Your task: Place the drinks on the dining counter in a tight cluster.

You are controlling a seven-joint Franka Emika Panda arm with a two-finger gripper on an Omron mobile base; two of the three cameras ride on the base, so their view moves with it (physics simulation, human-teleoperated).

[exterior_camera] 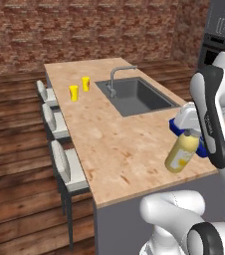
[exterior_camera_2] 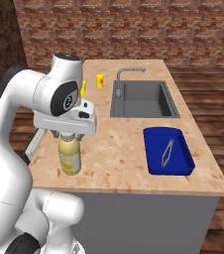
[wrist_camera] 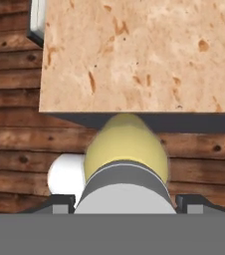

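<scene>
Yellow bottle (exterior_camera_2: 70, 157) in tool (exterior_camera_2: 69, 137)

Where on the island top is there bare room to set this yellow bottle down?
Widest bare wood: between the sink and the near edge, left of the blue tray, stool side. More between the two yellow cups and that edge. Crowded: sink and tray side.

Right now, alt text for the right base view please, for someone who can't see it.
The white arm's end effector grips a stout yellow bottle by its top, upright at the near left part of the light-wood dining counter. A blue tray holding tongs sits near right; a steel sink and two yellow cups lie farther back.
</scene>
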